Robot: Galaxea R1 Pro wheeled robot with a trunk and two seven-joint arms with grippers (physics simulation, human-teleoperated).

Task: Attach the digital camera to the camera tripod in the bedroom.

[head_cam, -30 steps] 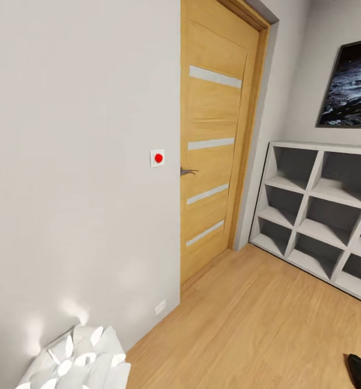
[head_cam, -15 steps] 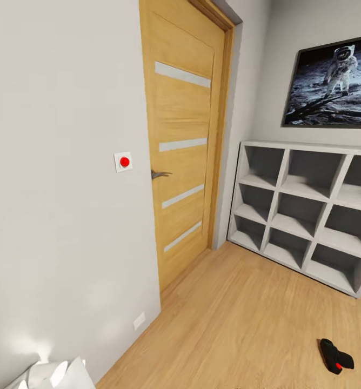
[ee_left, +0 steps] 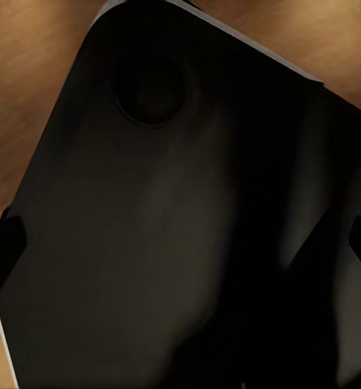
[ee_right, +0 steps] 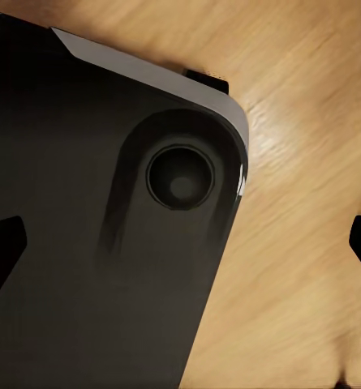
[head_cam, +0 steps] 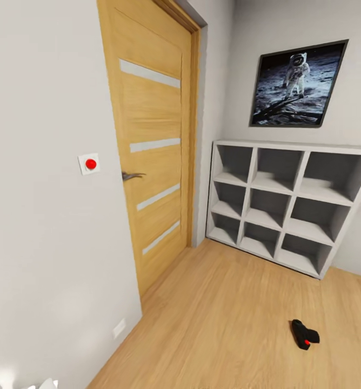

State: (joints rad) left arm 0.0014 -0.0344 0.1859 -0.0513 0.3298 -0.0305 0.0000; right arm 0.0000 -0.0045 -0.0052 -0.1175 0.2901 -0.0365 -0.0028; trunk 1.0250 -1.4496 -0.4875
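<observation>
The digital camera (head_cam: 305,334) lies on the wood floor (head_cam: 224,324), lower right of the head frame, long axis running diagonally. Pincer state for both arms: cannot tell.

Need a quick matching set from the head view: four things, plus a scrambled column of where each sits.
Things:
1. digital camera
2. astronaut picture
3. red button switch
4. cube shelf

Places:
A. wall beside the door handle
B. lying on the wood floor
C. standing against the far wall
D. hanging above the shelf

Pairs: 1-B, 2-D, 3-A, 4-C
</observation>
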